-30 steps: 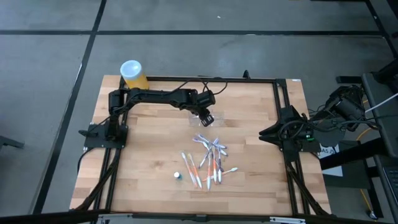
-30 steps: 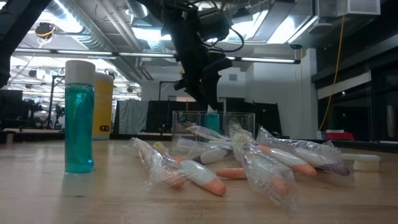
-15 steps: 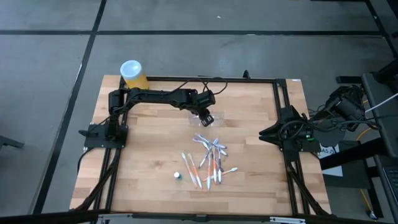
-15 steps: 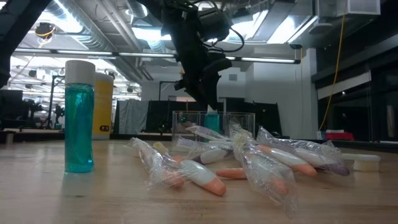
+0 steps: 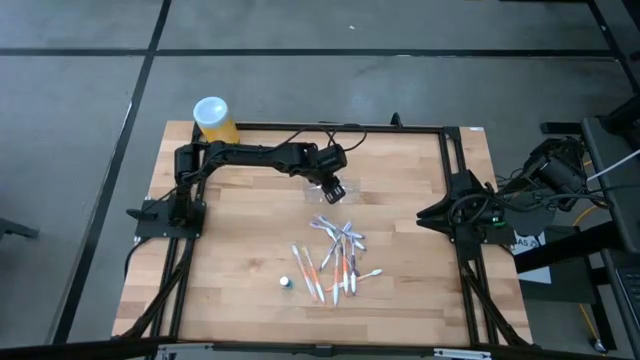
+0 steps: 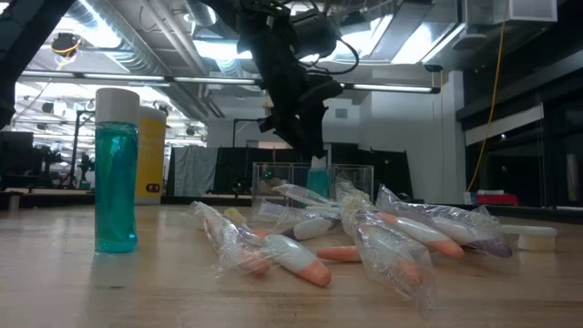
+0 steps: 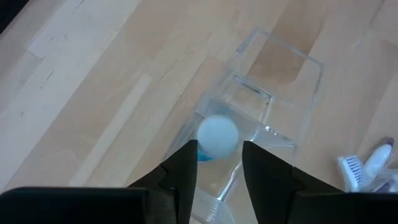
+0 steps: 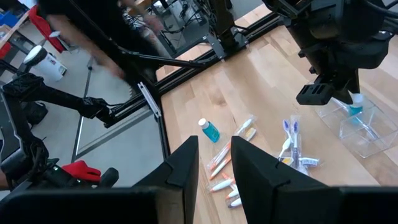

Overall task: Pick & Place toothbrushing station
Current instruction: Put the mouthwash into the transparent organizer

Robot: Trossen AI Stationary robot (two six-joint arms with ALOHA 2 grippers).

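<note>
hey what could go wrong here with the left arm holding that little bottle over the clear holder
The left gripper holds a small teal bottle above the clear holder. The compartment looks narrow, so the bottle could catch a wall and tip. The light holder might slide when nudged. The wrapped toothbrushes lie close by and could be swept.

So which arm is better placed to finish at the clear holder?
Left: the left gripper hangs over the clear holder, pinching a small blue bottle. The right gripper is parked at the table edge.
</note>
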